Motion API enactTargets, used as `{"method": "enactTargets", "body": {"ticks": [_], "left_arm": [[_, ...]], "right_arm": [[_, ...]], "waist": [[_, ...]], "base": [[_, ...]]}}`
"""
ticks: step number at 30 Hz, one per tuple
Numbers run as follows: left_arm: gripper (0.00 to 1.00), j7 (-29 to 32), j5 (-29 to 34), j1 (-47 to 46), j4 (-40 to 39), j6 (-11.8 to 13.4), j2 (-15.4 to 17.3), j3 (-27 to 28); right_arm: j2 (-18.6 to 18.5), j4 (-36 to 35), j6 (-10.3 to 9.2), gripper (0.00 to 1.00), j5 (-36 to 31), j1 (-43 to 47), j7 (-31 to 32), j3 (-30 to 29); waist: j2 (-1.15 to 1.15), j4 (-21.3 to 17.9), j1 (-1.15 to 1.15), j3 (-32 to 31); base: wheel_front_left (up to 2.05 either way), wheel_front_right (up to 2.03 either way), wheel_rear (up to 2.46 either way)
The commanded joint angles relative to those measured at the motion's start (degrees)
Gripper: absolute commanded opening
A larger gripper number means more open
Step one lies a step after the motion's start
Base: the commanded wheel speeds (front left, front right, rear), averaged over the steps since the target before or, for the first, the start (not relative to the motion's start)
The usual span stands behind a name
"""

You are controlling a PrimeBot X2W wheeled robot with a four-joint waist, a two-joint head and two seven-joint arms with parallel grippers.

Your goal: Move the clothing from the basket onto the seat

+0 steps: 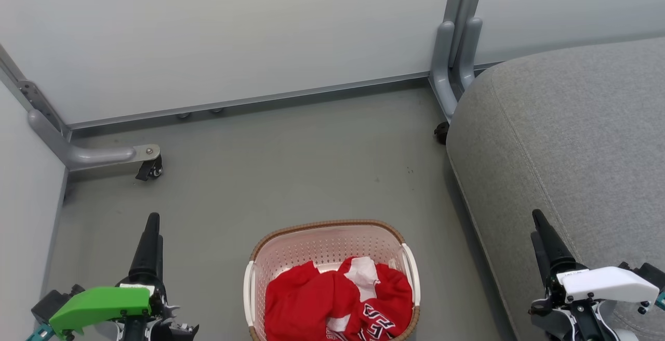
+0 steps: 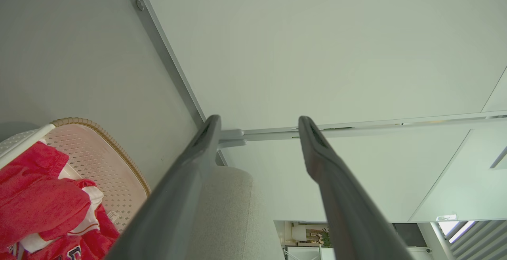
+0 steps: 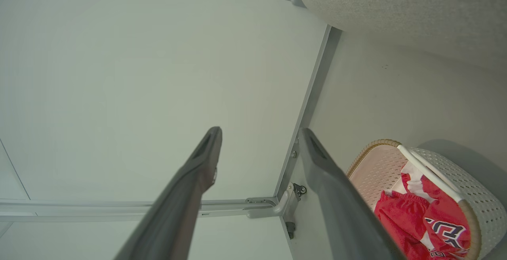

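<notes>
Our left gripper [image 1: 151, 222] and right gripper [image 1: 537, 220] hang spread, empty — the clothing [image 1: 337, 299] lies in the basket [image 1: 327, 224] between them, the seat [image 1: 571, 122] beside the right.

Lit brightly and evenly by soft, diffuse light from above. Faint, soft-edged shadows on the floor [image 1: 291, 174] along the seat [image 1: 571, 122] and beside the basket [image 3: 469, 180]. Crisp across the head view. In both wrist views, wide-angle bending of straight lines toward the edges, dark fingers [image 2: 178, 196] slightly soft up close

lettering [image 1: 381, 316] on clothing [image 1: 306, 299], none legible
</notes>
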Motion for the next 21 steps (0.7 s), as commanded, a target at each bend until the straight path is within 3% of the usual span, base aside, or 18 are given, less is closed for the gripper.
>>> {"method": "enactTargets", "body": {"ticks": [1,9,21], "left_arm": [[1.00,-0.8,3.2,-1.3,-1.2,-0.1,0.5,-0.2],[1.00,-2.8,16.6,-1.1,-3.8,0.6,0.3,-0.1],[1.00,-5.5,30.1,0.1,-7.1,1.9,0.3,-3.1]], "right_arm": [[-0.4,-1.4,0.01,1.00,-3.0,-0.9,-0.8,-0.2],[-0.5,-3.7,0.02,1.00,-14.2,-0.4,-2.8,0.9],[-0.6,-6.1,0.02,1.00,-27.8,0.6,-5.5,2.9]], "waist": [[0.04,0.0,0.00,0.0],[0.07,0.0,0.00,0.3],[0.11,-0.1,0.00,0.3]], "base": [[0.00,0.00,0.00],[0.00,0.00,0.00],[0.00,0.00,0.00]]}}
